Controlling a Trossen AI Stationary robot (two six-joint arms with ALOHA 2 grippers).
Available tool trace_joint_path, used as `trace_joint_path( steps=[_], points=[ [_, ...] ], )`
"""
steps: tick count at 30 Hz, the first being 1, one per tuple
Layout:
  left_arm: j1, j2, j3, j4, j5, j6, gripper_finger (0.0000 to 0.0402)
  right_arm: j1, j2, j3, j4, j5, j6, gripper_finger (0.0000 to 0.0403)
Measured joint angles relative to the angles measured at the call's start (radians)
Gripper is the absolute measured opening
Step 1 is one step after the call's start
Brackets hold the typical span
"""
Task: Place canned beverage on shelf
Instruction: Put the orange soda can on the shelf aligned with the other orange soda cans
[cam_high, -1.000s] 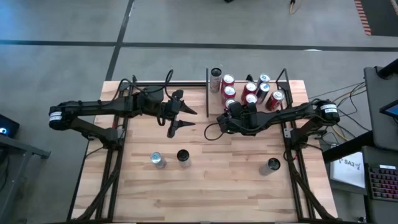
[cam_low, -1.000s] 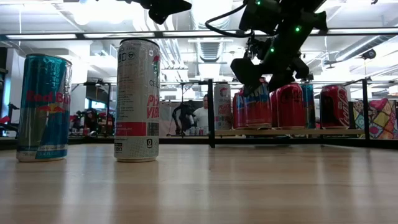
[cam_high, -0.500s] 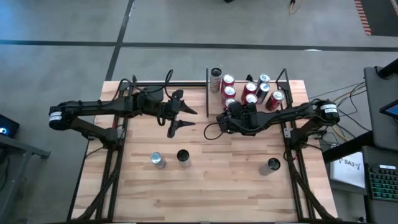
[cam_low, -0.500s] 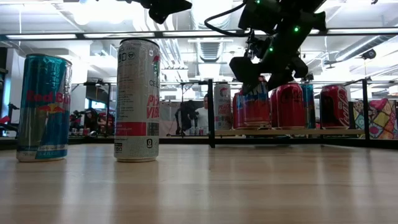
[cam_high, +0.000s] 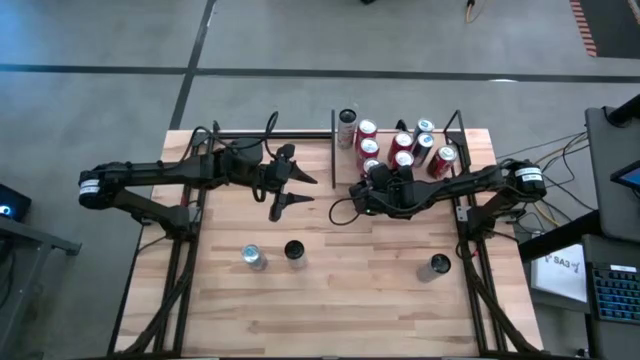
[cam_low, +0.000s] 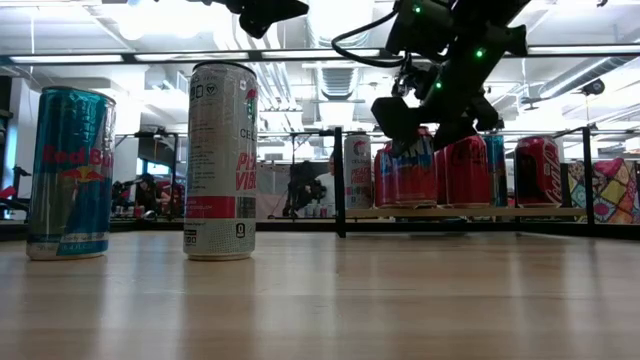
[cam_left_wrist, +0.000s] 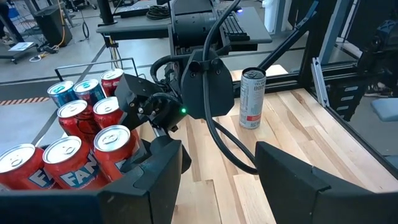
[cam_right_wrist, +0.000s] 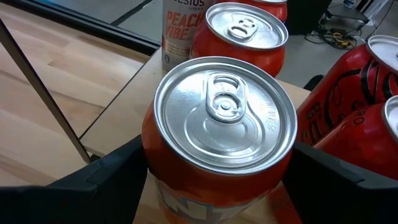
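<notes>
Red-orange and upright, the Fanta can (cam_right_wrist: 217, 143) is seen standing on the shelf (cam_low: 470, 212), flanked by the right tool (cam_right_wrist: 217, 180), whose fingers have widened since a second earlier.

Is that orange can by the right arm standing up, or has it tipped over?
Upright. The orange can shows its round lid and pull tab facing up between the right tool fingers, and the low view shows it vertical on the shelf.

orange can (cam_right_wrist: 217, 149), silver lid (cam_right_wrist: 225, 113)
</notes>
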Motion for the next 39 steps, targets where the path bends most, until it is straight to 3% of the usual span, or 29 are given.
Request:
trace_joint_path(
  steps=[39],
  points=[
    [0.0,0.0,0.0,0.007,0.0,-0.001,0.019,-0.033,0.0,-0.023,0.057,0.001,-0.063,0.0349]
  ],
)
